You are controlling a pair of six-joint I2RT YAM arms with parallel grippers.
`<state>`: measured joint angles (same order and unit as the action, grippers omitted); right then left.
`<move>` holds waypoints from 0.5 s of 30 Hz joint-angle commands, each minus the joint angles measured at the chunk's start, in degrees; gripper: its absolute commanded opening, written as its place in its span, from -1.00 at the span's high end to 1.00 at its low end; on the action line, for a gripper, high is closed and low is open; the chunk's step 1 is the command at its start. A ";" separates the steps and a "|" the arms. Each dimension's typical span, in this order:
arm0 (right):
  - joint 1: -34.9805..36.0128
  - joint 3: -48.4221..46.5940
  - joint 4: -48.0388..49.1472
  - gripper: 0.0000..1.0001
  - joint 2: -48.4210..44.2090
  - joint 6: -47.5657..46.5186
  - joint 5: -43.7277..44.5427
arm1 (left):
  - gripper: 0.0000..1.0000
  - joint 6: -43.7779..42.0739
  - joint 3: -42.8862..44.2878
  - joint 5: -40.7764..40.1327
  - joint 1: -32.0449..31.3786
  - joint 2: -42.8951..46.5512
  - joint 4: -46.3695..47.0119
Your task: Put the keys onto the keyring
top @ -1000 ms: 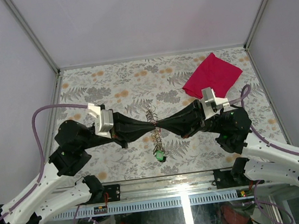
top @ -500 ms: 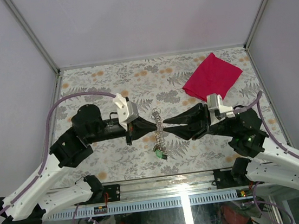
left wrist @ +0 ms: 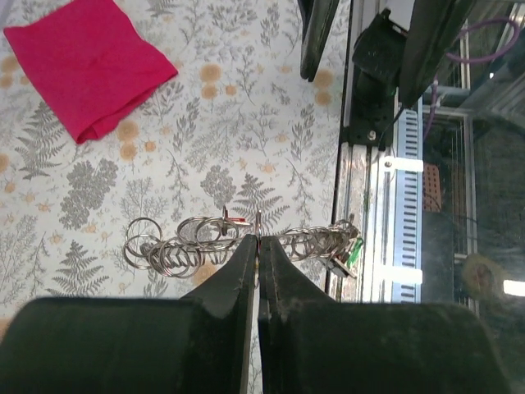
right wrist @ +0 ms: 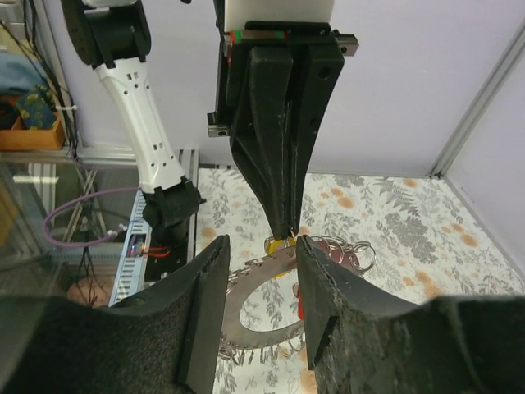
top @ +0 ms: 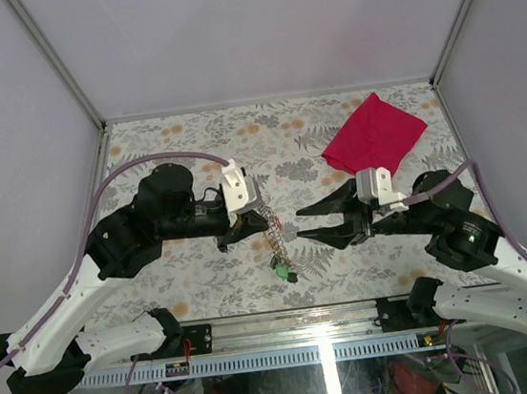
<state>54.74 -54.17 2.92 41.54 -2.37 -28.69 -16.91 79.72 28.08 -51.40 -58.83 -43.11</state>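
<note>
My left gripper (top: 259, 221) is shut on a small ring of the keyring bunch (top: 274, 246) and holds it above the table. In the left wrist view the jaws (left wrist: 258, 240) pinch one ring, with several linked rings (left wrist: 176, 246) strung to either side and a green tag (left wrist: 354, 250) at the right end. My right gripper (top: 298, 226) is open, just right of the bunch and not touching it. Between its fingers in the right wrist view (right wrist: 261, 246) I see a large flat ring (right wrist: 232, 309), a yellow key head (right wrist: 276, 245) and a red key (right wrist: 301, 308) hanging below the left fingers (right wrist: 283, 164).
A red cloth (top: 373, 133) lies at the back right of the floral table (top: 190, 148); it also shows in the left wrist view (left wrist: 86, 61). The green tag (top: 280, 272) hangs at the lower end of the bunch, back from the metal rail (top: 288, 321).
The two grippers met at the bunch a second ago. The right gripper has opened and drawn back to the right. The left gripper has pulled slightly left, still holding the ring.
</note>
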 commanded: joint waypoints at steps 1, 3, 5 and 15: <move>0.02 -7.12 -11.14 0.10 3.89 -4.03 -4.16 | 1.00 -4.18 4.34 -0.82 -1.07 -0.90 -5.94; 0.06 -8.53 -13.11 0.10 5.90 -4.58 -5.96 | 1.00 -4.98 4.98 -0.97 -1.93 -1.14 -7.29; 0.09 -9.76 -14.63 0.10 7.76 -5.15 -7.73 | 1.00 -5.68 5.88 -1.03 -2.65 -1.48 -8.77; 0.07 -9.67 -12.03 0.13 13.81 -5.20 -11.80 | 1.00 -7.12 8.50 -1.88 -5.10 -2.71 -12.32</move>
<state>54.74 -62.78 -13.47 54.61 -7.38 -37.34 -22.68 85.65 26.74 -55.61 -61.43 -55.55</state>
